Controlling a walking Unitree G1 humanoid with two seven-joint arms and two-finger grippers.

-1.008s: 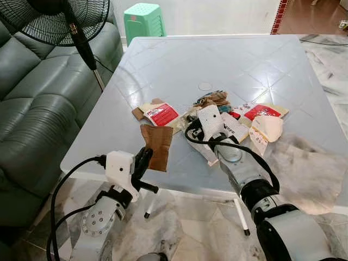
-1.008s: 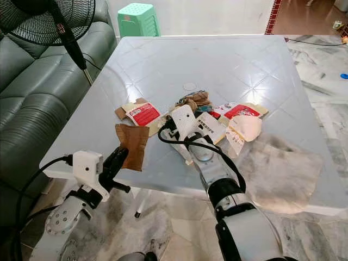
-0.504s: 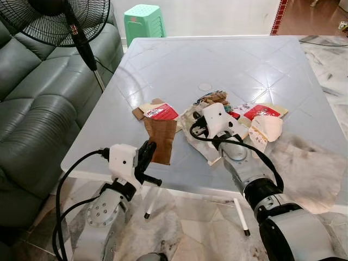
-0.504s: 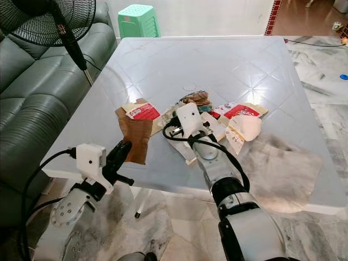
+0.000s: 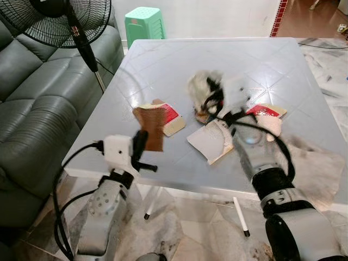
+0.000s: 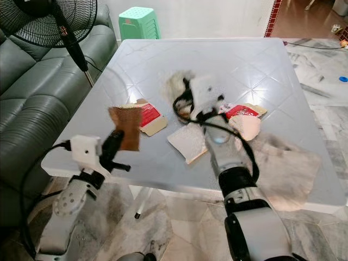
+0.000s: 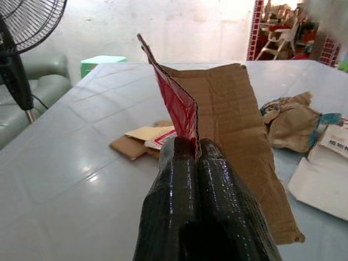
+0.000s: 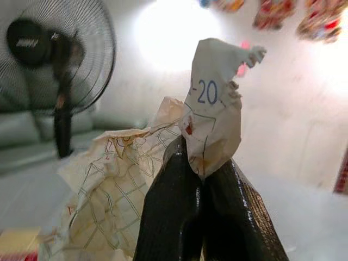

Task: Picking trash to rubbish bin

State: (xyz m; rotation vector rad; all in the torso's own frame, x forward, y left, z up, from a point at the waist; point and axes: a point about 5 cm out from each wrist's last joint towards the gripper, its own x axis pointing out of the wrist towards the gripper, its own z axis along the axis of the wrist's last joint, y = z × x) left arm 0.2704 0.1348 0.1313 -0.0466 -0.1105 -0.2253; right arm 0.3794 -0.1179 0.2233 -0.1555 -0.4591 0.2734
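Trash is clamped in both: cardboard piece [image 7: 228, 125] in left gripper [image 7: 197, 149], crumpled paper [image 8: 163, 179] in right gripper [image 8: 202, 163]; grips should be kept firm.

- Two long black fingers of the right gripper [image 8: 202, 166] pressed together, pinching a crumpled cream paper wrapper [image 8: 163, 179] printed with a thin diamond lattice.
- Wrapper's upper flap bears a blue "20", with a torn top edge.
- Beyond, blurred: a black standing fan [image 8: 57, 65], a pale bright wall [image 8: 304, 109], and a grey-green sofa [image 8: 38, 138].
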